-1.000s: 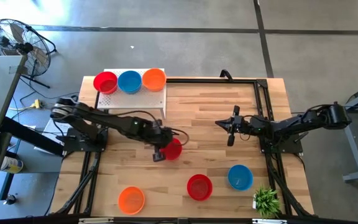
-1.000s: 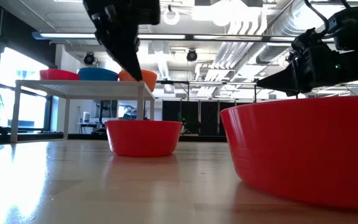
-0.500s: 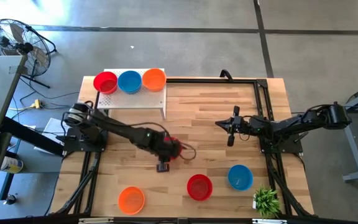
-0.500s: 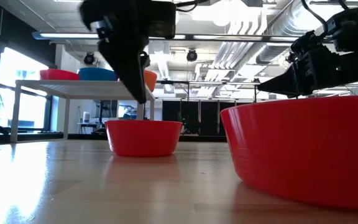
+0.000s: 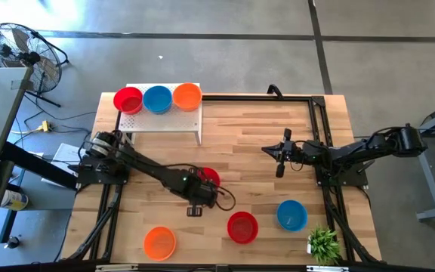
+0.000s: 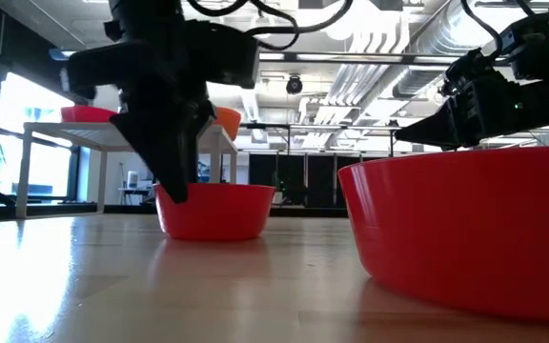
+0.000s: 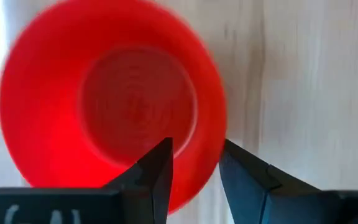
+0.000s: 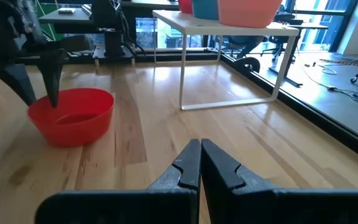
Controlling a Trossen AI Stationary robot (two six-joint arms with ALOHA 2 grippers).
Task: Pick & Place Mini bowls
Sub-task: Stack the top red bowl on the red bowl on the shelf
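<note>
Left gripper (image 5: 195, 205) has been dropped from above the mid-table red bowl (image 5: 209, 176) down onto its near rim within the last second; the arm is now stretched low across the table. In the left wrist view one finger (image 7: 157, 171) is seen inside the bowl (image 7: 110, 99) and the other outside the wall, jaws part-open with the rim between them, nothing clamped yet. The low view confirms it: fingers at rim height, bowl (image 6: 215, 210) flat on the wood.

Read as: approach done, closure is next. The wall is thin and glossy, so slip or tipping on lift is judged the main risk.

Right gripper (image 5: 281, 155) is parked over the right side of the table, fingers pressed together, empty.

Elsewhere: three bowls are lined up on the white stand (image 5: 165, 121); an orange bowl (image 5: 159, 242), another red bowl (image 5: 242, 227) and a blue bowl (image 5: 291, 214) are left near the front edge.
</note>
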